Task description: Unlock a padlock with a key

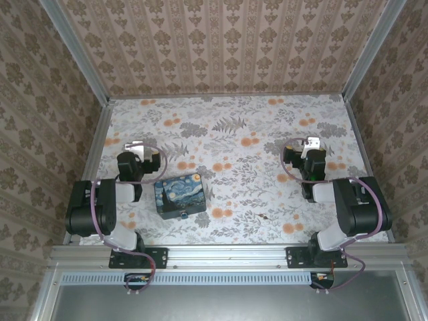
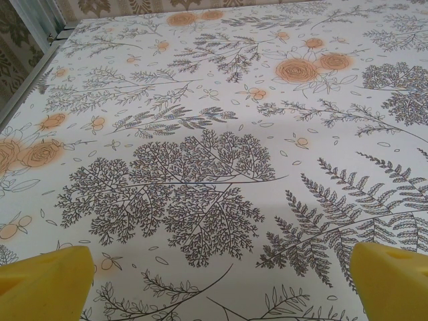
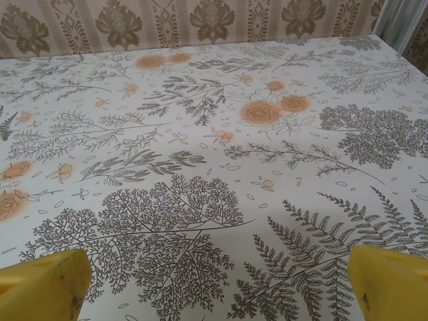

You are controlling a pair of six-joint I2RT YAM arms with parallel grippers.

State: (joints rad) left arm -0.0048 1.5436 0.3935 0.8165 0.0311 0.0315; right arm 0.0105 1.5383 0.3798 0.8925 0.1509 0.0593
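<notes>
A tiny blue padlock hangs at the near edge of a dark-blue Starry Night box in the top view. The key, a small dark sliver, lies on the tablecloth to the right of the box. My left gripper stands behind and left of the box, open and holding nothing. My right gripper is at the right, farther back than the key, also open. In the left wrist view my gripper shows yellow fingertips spread wide over bare cloth. The right wrist view has the right gripper just as wide, its fingertips yellow too.
The table wears a floral cloth with grey ferns and orange roses. Wallpapered walls with metal frame posts close it in at the back and both sides. A metal rail with the arm bases runs along the near edge.
</notes>
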